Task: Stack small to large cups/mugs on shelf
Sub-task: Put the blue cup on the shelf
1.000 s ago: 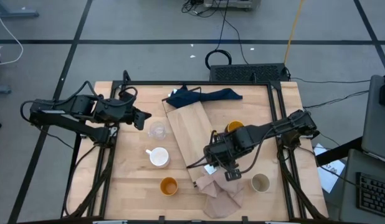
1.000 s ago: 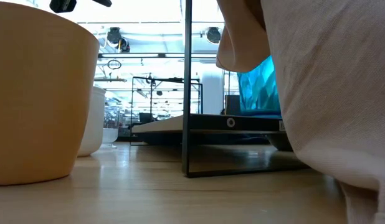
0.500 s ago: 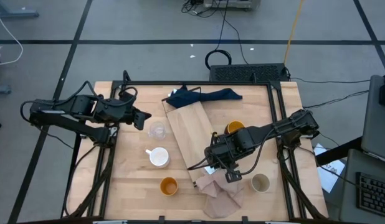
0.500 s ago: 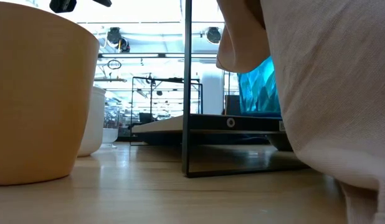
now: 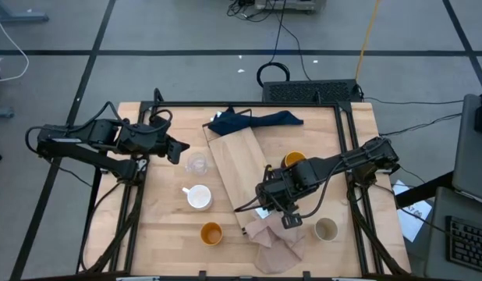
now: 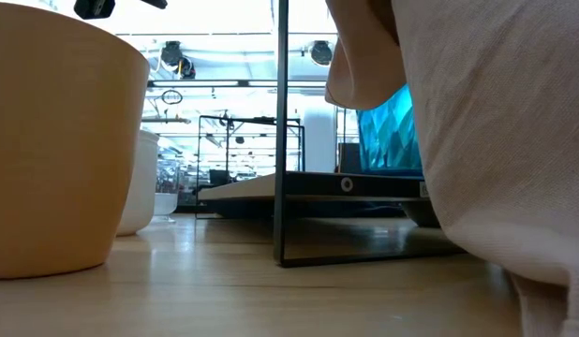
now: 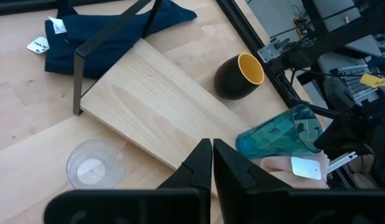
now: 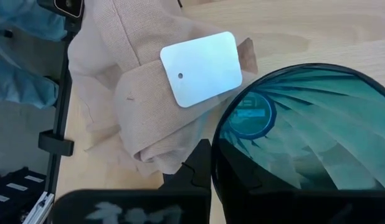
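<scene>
Pale wooden surface [image 5: 163,226] carries the shelf [image 5: 233,168] at centre. Right end effector [image 5: 278,209], clenched on the teal cup [image 8: 304,137], sits at five o'clock; left end effector [image 5: 178,150] clenched empty at nine.

A robot lab in a big open room

The wooden table [image 5: 163,226] stands on a grey floor [image 5: 186,31] marked with dark lines, and black cables [image 5: 284,39] run loose across that floor. Two dark robot arms [image 5: 85,140] are fixed to a black metal frame [image 5: 132,211] at the table's sides. A computer keyboard [image 5: 467,242] sits on a desk at one side, with more wires near it. Looking level across the table, the room goes far back, with bright ceiling lights [image 6: 177,58] and metal racks [image 6: 229,150]. The cups and cloths lie about like test things, not like a kitchen.
</scene>
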Controlling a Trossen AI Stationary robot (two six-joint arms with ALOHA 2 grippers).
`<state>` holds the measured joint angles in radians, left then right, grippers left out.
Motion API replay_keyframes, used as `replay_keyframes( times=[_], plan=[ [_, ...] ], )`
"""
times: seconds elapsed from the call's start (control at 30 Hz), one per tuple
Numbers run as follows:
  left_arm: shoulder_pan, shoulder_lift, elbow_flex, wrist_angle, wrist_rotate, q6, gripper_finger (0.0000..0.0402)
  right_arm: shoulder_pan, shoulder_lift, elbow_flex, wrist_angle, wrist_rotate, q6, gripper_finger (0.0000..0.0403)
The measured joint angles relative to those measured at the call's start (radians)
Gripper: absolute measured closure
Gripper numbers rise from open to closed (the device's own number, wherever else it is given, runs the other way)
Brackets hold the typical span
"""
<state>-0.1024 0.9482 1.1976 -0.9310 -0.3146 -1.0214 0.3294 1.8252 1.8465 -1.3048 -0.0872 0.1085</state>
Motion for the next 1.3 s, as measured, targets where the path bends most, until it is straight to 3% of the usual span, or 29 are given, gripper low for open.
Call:
replay_keyframes(
  times=[1.3],
  plan=[
    [0.0, 0.0, 0.0, 0.0, 0.034, 0.051, 0.0387, -0.01, 0.001, -0.002, 0.013, 0.005, -0.026, 0.0403]
  ],
)
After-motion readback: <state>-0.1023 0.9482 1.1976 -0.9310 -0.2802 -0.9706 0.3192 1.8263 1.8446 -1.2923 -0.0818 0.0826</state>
